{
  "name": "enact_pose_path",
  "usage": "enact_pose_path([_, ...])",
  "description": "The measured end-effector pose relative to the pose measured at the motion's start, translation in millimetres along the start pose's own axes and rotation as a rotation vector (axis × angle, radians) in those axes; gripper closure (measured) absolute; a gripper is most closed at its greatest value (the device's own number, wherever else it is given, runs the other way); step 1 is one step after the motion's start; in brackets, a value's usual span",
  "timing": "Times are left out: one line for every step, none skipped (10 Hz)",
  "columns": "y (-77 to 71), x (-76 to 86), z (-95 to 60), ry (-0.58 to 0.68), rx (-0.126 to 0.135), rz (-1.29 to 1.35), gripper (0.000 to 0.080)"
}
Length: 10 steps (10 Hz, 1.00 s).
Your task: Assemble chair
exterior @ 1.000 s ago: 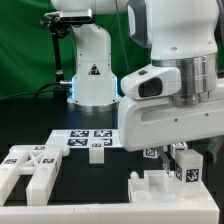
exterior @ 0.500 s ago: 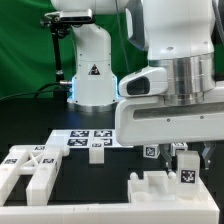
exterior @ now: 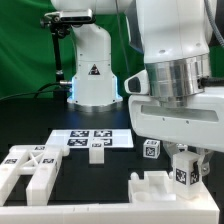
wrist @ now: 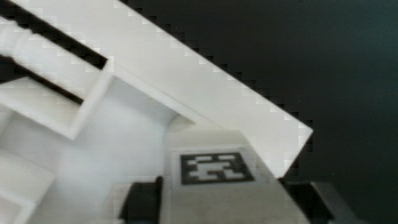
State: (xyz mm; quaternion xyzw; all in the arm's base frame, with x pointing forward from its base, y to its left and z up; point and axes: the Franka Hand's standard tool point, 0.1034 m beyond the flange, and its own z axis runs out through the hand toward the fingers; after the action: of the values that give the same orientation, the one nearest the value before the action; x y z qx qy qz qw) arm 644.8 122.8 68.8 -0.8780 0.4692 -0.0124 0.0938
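Gripper hangs low at the end of the arm, its jaws narrowed onto a block that stands upright directly beneath it, tag facing the exterior camera. In the wrist view the gripper shows two dark fingers flanking the same block, one on each side, with no gap visible between pad and block, so it reads as a grip on the block. Just below the gripper and around the foot of the block lies a notched piece of the chair. Whether the block is seated in a notch or only stands behind that piece cannot be told. Past the block from the wrist camera, a white slab runs slantwise, close beside it. A small tagged cube sits on the table just beside the gripper, toward the exterior view's left. Farther from the gripper that same way rests a short peg, touching or nearly touching the near edge of the marker board. Well apart from the gripper, at the exterior view's far left, lies a cross-braced frame, flat on the table.
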Motion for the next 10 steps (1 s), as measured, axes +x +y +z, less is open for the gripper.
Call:
enact_pose_path([0.2,0.5,-0.1,0.0,0.0,-0.031,0.0508])
enact_pose_path([0.2,0.1,0.3,0.0,0.0,-0.032,0.0508])
enact_pose_path([0.2,0.3,0.2,0.0,0.0,-0.043,0.0326])
enact_pose_path([0.9,6.0,-2.2,0.004,0.0,-0.265,0.0209])
enact_pose_path([2.0,11.3,-4.3,0.009,0.002,-0.426,0.0209])
enact_pose_path([0.4,7.1,-3.3,0.014,-0.003,-0.578,0.0167])
enact_pose_path([-0.6,4.1,-2.7,0.013,-0.007,-0.72,0.0167])
enact_pose_path([0.5,6.1,-2.5,0.014,-0.009,-0.756,0.0153])
enact_pose_path([0.8,6.2,-2.3,0.014,-0.01,-0.802,0.015])
enact_pose_path([0.0,5.7,-2.4,0.018,-0.015,-0.91,0.015])
